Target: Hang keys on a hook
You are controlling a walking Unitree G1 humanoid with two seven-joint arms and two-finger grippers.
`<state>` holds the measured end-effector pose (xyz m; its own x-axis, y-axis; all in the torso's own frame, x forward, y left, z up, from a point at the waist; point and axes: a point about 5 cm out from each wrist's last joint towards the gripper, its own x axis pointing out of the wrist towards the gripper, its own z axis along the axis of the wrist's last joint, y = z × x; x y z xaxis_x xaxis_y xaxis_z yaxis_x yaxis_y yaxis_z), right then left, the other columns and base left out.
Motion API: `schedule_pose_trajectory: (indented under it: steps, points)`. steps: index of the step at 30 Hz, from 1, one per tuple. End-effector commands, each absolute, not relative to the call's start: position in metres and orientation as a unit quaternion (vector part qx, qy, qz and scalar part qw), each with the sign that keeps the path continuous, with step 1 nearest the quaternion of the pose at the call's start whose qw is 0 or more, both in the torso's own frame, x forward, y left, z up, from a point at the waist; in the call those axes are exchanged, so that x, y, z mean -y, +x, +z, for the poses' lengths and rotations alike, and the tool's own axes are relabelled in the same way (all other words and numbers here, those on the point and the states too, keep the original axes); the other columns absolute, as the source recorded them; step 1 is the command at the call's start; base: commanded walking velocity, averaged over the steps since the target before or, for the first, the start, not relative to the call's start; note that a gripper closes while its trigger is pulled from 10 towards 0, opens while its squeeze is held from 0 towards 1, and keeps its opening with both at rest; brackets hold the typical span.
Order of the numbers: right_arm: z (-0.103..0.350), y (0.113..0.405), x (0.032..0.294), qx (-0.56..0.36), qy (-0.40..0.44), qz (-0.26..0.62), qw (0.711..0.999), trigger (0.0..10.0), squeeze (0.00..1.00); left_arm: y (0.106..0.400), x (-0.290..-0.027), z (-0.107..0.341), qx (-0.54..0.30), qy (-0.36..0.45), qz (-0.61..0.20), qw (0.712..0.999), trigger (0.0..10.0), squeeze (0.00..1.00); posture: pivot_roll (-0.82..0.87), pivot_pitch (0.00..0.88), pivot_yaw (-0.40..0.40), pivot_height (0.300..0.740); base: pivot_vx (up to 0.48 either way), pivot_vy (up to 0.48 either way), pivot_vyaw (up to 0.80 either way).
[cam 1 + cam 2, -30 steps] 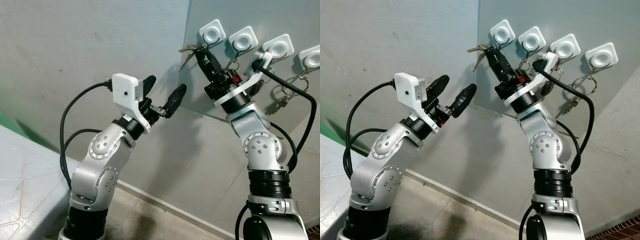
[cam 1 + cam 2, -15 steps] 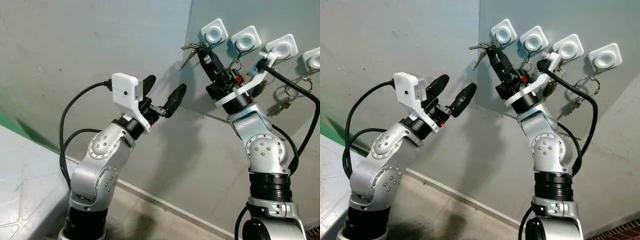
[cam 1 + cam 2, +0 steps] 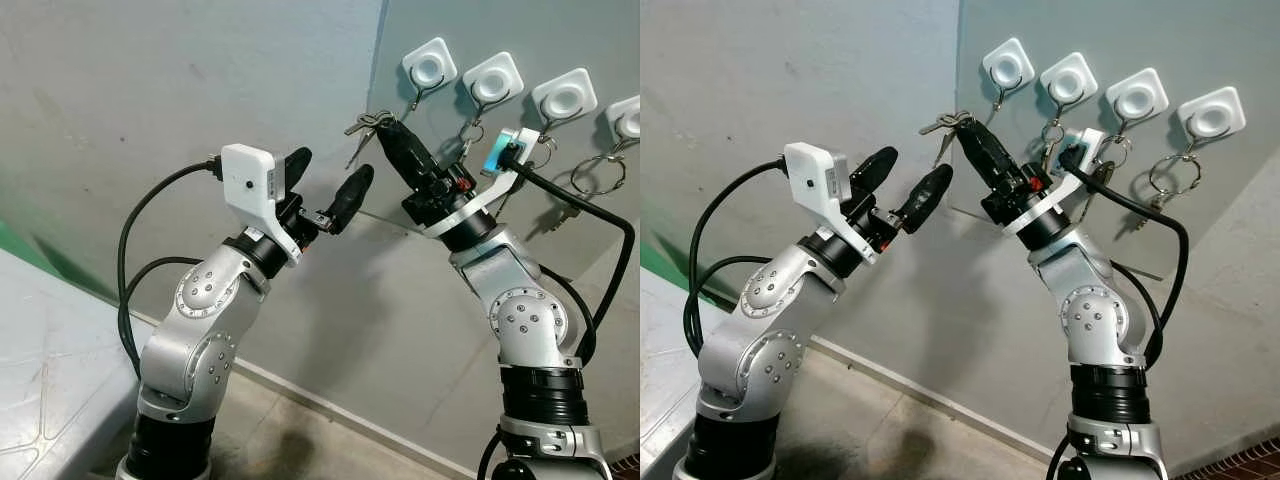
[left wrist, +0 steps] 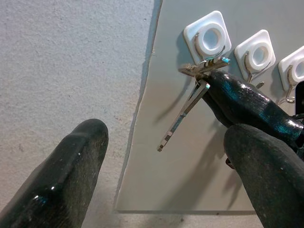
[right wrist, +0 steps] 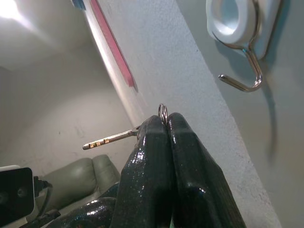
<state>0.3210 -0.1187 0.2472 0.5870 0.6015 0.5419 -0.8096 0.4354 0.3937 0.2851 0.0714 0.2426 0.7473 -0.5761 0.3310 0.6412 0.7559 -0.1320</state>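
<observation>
One set of keys (image 3: 362, 124) pinched in right pincer (image 3: 384, 125), below empty hook (image 5: 242, 80)

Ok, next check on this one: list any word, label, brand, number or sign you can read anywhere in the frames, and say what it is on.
None: no readable text in these pictures.
The white hook pads on the grey panel are blank.
The left wrist camera housing carries no print.
The keys, pinched in the right gripper, show no legible stamp; too small to tell.
The left gripper is plain black.
</observation>
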Motion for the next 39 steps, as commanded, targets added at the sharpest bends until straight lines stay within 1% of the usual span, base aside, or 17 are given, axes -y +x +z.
schedule_pose_trajectory:
  steps: [1,18,20,25,26,39]
  points:
    - [0.259,0.319,0.121,0.183,0.318,0.428,0.826,10.0,0.0,0.284,-0.069,0.248,0.144,-0.117,-0.336,0.923,10.0,0.0,0.03,0.025,-0.029,0.736,0.0,0.0,0.0]
    - [0.267,0.325,0.129,0.191,0.363,0.411,0.814,10.0,0.0,0.284,-0.069,0.25,0.146,-0.116,-0.337,0.923,10.0,0.0,0.03,0.029,-0.029,0.736,0.0,0.0,0.0]
    - [0.265,0.327,0.13,0.173,0.393,0.408,0.805,10.0,0.0,0.284,-0.07,0.251,0.147,-0.116,-0.334,0.924,10.0,0.0,0.04,0.03,-0.032,0.736,0.0,0.0,0.0]
    - [0.261,0.328,0.13,0.158,0.422,0.407,0.794,10.0,0.0,0.284,-0.071,0.252,0.149,-0.116,-0.332,0.924,10.0,0.0,0.04,0.033,-0.032,0.736,0.0,0.0,0.0]
    - [0.259,0.328,0.13,0.153,0.443,0.403,0.786,10.0,0.0,0.285,-0.071,0.252,0.149,-0.116,-0.332,0.924,10.0,0.0,0.04,0.034,-0.032,0.736,0.0,0.0,0.0]
    - [0.249,0.33,0.133,0.125,0.51,0.382,0.761,10.0,0.0,0.284,-0.071,0.252,0.149,-0.115,-0.33,0.925,10.0,0.0,0.04,0.04,-0.031,0.736,0.0,0.0,0.0]
